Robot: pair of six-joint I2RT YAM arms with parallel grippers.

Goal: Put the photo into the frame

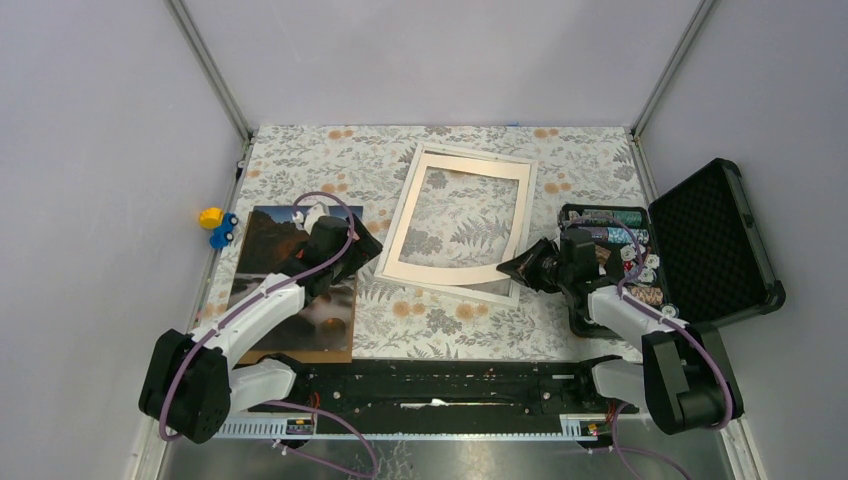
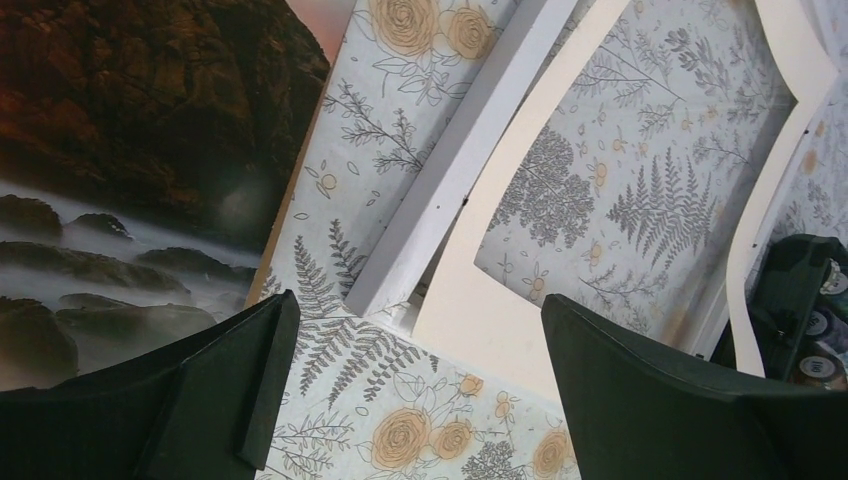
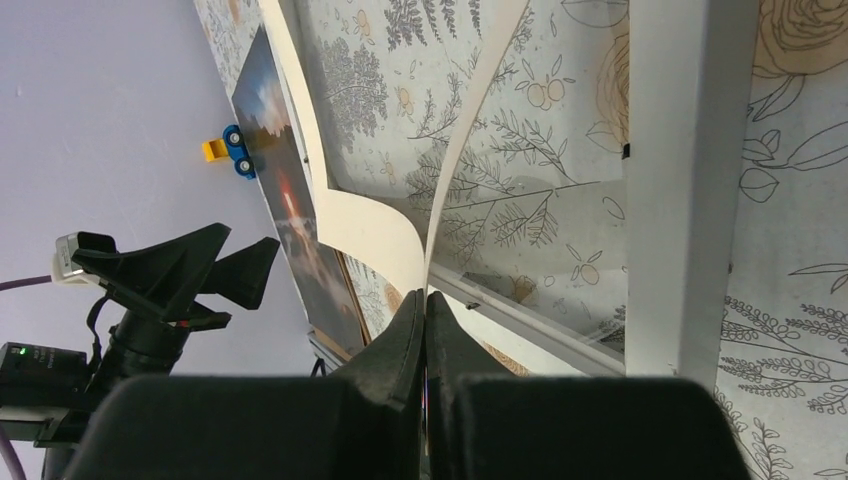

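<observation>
The photo [image 1: 265,240], a dark landscape over misty water, lies flat at the left of the table, and its rocks fill the left of the left wrist view [image 2: 120,150]. The white frame [image 1: 475,152] lies in the middle, with its thin bar [image 2: 450,170] close ahead of the left fingers. A cream mat [image 1: 450,270] with a cut-out window rests on the frame. My right gripper [image 1: 515,268] is shut on the mat's near right corner, and the mat [image 3: 370,225] curls up from the frame [image 3: 680,180]. My left gripper [image 2: 420,390] hangs open over bare tablecloth between photo and frame, holding nothing.
A brown backing board [image 1: 320,352] shows under the photo's near edge. An open black case [image 1: 710,240] with poker chips [image 1: 600,220] stands at the right, beside the right arm. A small yellow-and-blue toy [image 1: 216,226] sits at the left edge. Walls close in on three sides.
</observation>
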